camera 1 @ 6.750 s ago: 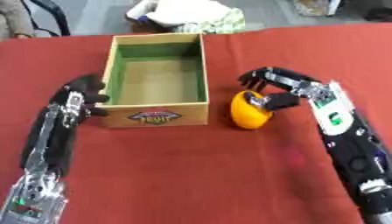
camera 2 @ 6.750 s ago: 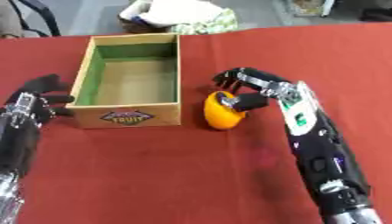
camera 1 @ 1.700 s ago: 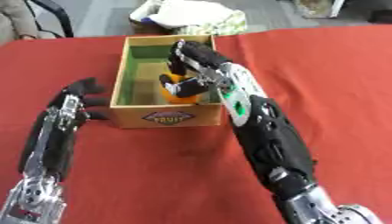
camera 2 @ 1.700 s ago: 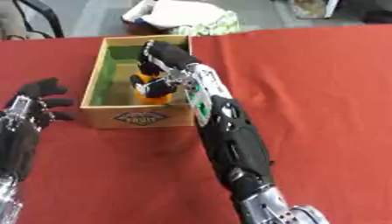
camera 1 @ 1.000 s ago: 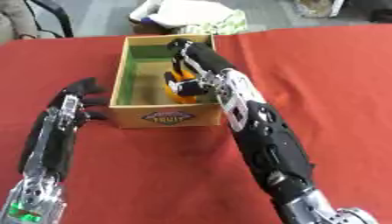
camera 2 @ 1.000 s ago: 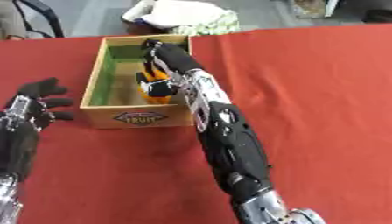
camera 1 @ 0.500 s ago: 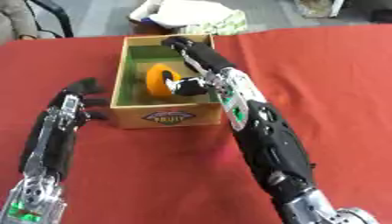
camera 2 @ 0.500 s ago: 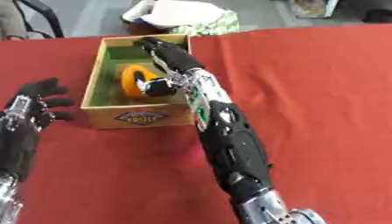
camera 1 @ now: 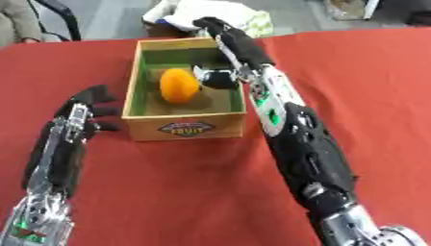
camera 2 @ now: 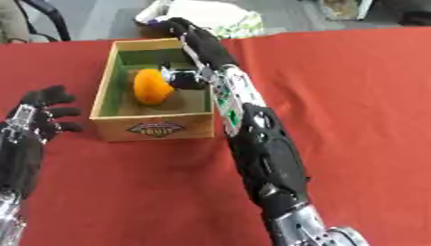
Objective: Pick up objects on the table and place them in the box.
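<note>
An orange fruit [camera 1: 178,85] lay inside the open wooden box [camera 1: 185,129] on the red bench [camera 1: 370,86]. Your right robot hand [camera 1: 221,45] reached over the box's right side, just beside the fruit and apart from it, fingers stretched out and holding nothing. Your left robot hand [camera 1: 86,109] hung above the bench just left of the box, fingers spread.

Indoor room, red-clothed table [camera 1: 168,192], grey floor [camera 1: 109,19], chair [camera 1: 59,14]
</note>
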### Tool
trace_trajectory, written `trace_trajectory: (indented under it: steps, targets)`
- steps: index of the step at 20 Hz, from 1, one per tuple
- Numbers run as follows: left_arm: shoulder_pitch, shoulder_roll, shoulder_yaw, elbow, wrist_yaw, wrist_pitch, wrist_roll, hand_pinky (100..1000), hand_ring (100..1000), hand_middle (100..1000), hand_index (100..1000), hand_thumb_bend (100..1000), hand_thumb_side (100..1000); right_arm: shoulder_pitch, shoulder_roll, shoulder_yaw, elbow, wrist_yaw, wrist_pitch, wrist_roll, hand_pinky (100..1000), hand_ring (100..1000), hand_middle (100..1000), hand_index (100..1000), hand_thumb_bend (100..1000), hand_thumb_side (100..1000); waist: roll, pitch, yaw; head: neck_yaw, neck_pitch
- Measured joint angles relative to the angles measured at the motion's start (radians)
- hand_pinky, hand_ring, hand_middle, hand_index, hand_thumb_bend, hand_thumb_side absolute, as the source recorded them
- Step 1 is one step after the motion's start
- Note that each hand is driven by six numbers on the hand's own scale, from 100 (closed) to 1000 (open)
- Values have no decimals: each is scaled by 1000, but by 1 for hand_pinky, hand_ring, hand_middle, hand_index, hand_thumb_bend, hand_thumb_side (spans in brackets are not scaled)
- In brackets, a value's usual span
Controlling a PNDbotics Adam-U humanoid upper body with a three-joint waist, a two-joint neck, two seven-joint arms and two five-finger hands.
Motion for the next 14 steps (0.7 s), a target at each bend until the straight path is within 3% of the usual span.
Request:
trace_trajectory:
  steps: [14]
  targets:
    - [1, 0, 0, 0, 0, -1, 2, 613, 715, 706, 837, 100, 895, 5, -161, -6, -42, -263, 5, 39, 770, 851, 839, 919, 100, 328, -8, 3, -4, 14, -1]
